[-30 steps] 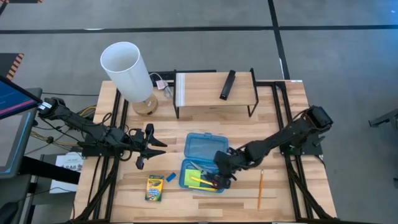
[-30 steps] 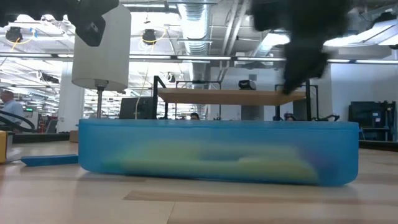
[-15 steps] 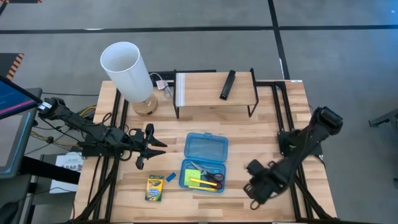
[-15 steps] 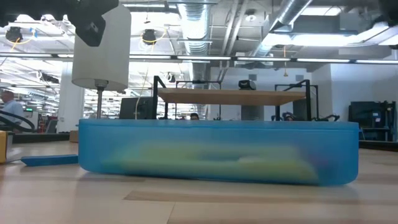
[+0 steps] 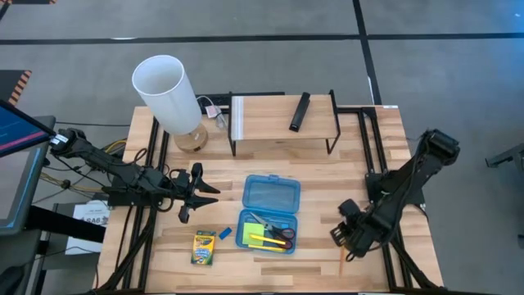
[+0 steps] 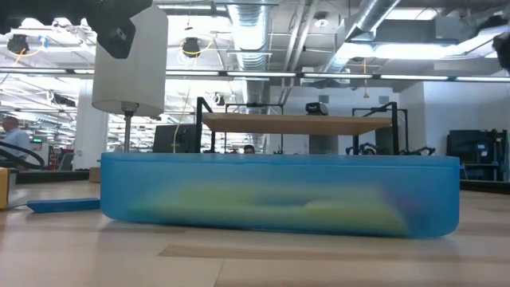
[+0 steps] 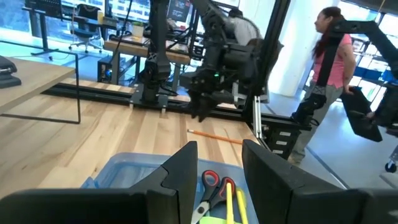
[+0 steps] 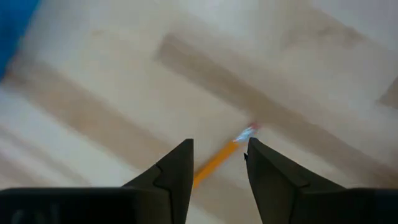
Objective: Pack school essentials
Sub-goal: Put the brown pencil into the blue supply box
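Now, from left to right in the overhead picture:

Left gripper (image 5: pixel 196 193): left of centre, above the bare wood, well apart from every item; its fingers stand parted and grasp nothing.

Lamp (image 5: pixel 169 95): upper left, white shade, its base on the table (image 5: pixel 360 168).

Crayon box (image 5: pixel 204 247): lower left of centre, flat on the wood, yellow-green.

Eraser (image 5: pixel 225 234): small and blue, just beside the crayon box, between it and the case.

Case (image 5: pixel 271 196): centre, blue, lying open, lid part toward the shelf, tray part toward the lower edge.

Inside the tray: green sticky-note pad (image 5: pixel 246 232) on its left side, red-handled scissors (image 5: pixel 278 232) on its right, a yellow stick (image 5: pixel 270 240) lying across the lower part.

Shelf (image 5: pixel 282 120): upper centre, wooden on black legs, with a black bar (image 5: pixel 300 111) lying on top.

Pencil (image 5: pixel 341 261): lower right, orange, on the wood; only its end shows below the right gripper overhead.

Right gripper (image 5: pixel 350 243): lower right, directly over the pencil. In its own wrist picture the fingers are released, one on each side of the pencil's eraser end (image 8: pixel 225 155), grasping nothing; whether they touch it I cannot tell.
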Action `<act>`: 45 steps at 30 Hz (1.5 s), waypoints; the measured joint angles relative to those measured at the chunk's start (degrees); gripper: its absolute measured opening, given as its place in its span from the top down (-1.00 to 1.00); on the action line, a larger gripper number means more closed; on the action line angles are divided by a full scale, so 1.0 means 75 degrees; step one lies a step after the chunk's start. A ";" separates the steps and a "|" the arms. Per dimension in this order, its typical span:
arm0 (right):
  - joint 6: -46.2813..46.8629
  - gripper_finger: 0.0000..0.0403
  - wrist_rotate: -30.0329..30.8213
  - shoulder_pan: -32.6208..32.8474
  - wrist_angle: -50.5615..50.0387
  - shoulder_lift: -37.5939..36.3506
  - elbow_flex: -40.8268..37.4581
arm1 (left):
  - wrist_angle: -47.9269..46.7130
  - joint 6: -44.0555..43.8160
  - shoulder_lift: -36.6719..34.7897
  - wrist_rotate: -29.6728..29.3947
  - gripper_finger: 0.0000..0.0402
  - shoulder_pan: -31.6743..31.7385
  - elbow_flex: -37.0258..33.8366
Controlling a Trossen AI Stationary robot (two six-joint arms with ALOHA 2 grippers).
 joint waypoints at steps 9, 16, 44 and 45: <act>0.0322 0.12 -0.0429 -0.0218 0.1140 -0.0051 -0.0995 | 0.0000 0.0001 -0.0002 0.0000 0.43 0.0000 0.0000; 0.0323 0.09 -0.0685 -0.0227 0.1249 0.0427 -0.0992 | 0.0000 -0.0003 -0.0001 0.0000 0.43 0.0000 0.0000; -0.0241 0.66 -0.0841 -0.0722 0.1943 0.0406 -0.1602 | 0.0026 0.0045 -0.0002 -0.0003 0.43 0.0000 0.0000; -0.0264 0.70 -0.0823 -0.0722 0.1940 0.0406 -0.1601 | 0.0026 0.0043 -0.0002 -0.0003 0.43 0.0000 0.0000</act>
